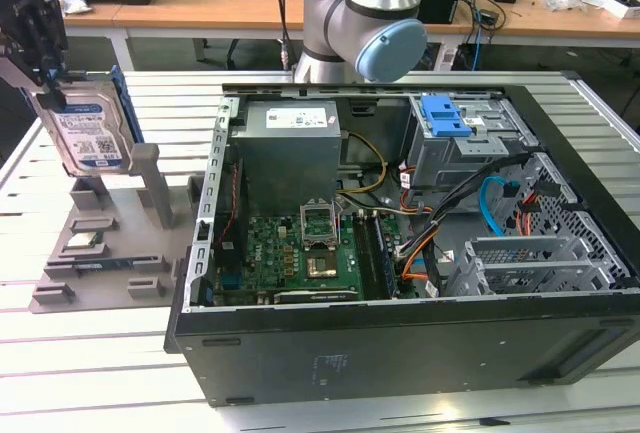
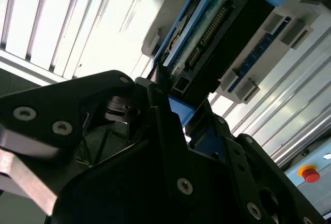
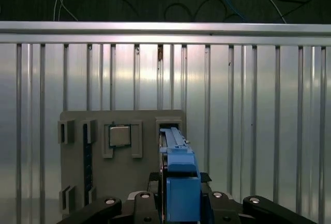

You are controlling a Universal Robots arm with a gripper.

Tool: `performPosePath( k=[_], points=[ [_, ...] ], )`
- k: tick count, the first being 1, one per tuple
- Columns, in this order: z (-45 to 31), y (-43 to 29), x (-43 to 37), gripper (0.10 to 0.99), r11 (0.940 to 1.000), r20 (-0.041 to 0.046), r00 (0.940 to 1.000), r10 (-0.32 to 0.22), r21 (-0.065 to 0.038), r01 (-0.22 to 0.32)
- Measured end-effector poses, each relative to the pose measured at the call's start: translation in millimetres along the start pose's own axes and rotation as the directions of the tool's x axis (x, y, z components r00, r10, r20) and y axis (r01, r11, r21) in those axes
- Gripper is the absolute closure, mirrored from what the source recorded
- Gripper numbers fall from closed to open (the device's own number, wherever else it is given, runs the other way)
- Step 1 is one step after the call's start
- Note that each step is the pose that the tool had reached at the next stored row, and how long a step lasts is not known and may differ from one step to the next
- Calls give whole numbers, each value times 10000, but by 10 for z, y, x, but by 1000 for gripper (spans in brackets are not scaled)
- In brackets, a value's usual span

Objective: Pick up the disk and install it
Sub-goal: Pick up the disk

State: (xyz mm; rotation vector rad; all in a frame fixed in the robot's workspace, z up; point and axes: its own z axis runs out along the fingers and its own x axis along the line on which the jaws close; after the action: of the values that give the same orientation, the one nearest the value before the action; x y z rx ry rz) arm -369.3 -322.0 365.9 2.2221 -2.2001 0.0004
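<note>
Over the grey fixture (image 1: 110,253): disk (image 1: 88,128) held upright (blue bracket along its edges);
Gripper (image 1: 53,93): jaws clamped on the disk's upper end;
Computer case (image 1: 400,343): open, beside the fixture on the desk (image 1: 80,378)

In the black tool (image 1: 47,73), the disk (image 1: 82,93) was silver, its label (image 1: 95,138) white-and-blue, its bracket (image 3: 181,180) blue; below, a ribbed silvery tabletop (image 1: 90,373).

Grey-and-blue arm (image 1: 370,13) at the exterior view's rear, its black tool (image 1: 47,73) at far left clamped on the disk (image 1: 90,131).
</note>
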Motion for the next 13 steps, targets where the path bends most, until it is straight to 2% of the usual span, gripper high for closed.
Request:
performPosePath(
  k=[3,7,10,13],
  points=[
    [-129,1,1,718,10000,0,10000,0,0,0],
    [-220,2,2,718,10000,0,10000,0,0,0],
    [-341,4,4,718,10000,0,10000,0,-1,0],
    [-405,4,4,718,10000,0,10000,0,0,0]
  ],
)
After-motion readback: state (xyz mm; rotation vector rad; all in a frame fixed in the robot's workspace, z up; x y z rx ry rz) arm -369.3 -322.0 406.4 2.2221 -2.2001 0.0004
